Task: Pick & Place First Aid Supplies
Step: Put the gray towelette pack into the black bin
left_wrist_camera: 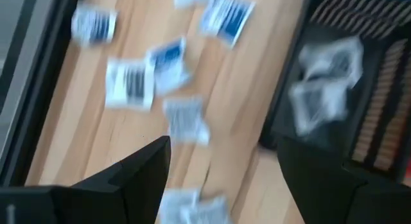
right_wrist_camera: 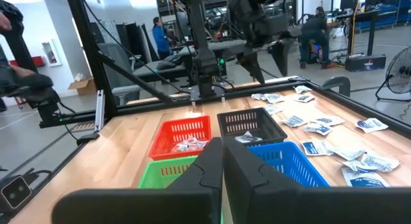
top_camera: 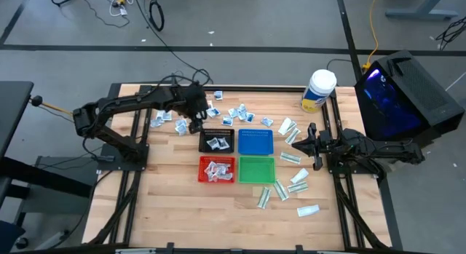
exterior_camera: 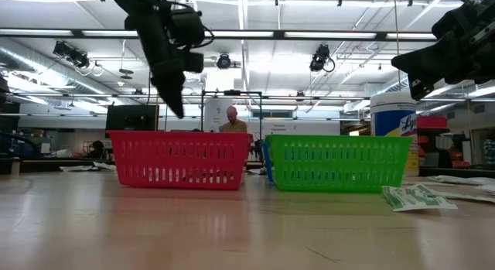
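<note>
Squarish white packets with bluish print [top_camera: 231, 113] lie loose on the wood at the far middle of the table, and more [left_wrist_camera: 128, 83] show in the left wrist view. Longer white-and-green packets [top_camera: 291, 130] lie at the right. Some packets rest in the black tray [top_camera: 217, 140] and the red tray [top_camera: 217, 170]. My left gripper [left_wrist_camera: 225, 142] hangs open above the wood just left of the black tray, also seen in the high view [top_camera: 194, 123], with nothing between its fingers. My right gripper [right_wrist_camera: 222, 147] waits shut at the table's right side.
A blue tray [top_camera: 255, 141] and a green tray [top_camera: 256, 169] stand right of the black and red ones. A big white jar with a yellow label [top_camera: 318, 90] stands at the far right. Bare wood lies along the near edge. People show in the room behind.
</note>
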{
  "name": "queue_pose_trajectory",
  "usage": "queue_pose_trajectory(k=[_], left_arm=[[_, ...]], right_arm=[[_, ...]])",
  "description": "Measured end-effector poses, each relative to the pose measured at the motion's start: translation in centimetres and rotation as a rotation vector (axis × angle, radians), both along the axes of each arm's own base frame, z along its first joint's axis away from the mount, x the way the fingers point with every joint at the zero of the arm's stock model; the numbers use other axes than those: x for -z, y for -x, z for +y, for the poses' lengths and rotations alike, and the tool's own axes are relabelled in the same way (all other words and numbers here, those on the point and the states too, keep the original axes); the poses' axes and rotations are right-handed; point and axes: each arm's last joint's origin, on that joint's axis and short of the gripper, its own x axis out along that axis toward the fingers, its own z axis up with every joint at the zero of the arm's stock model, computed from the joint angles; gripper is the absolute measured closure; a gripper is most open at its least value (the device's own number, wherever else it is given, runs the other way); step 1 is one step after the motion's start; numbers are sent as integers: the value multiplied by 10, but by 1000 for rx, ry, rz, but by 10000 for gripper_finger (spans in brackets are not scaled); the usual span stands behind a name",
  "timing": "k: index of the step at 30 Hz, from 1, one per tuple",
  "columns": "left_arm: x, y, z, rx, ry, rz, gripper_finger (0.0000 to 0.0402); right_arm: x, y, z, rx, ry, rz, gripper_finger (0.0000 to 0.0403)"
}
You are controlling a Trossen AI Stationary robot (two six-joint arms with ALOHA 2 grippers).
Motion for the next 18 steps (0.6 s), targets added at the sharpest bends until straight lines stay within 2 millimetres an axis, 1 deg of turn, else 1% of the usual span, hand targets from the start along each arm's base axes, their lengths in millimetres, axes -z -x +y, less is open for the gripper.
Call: queue_pose_trajectory(k=[4,8,13,18], left_arm=[[4,14,1,-85,26,128,109],[7,25,3,-150,76,197,109],[8,31,8,-222,106,216,109],[8,32,8,-262,117,211,109]], right_arm=[[0,0,0,0,0,0,385],[0,0,0,0,0,0,385],[0,0,0,0,0,0,385],[0,0,0,0,0,0,385]])
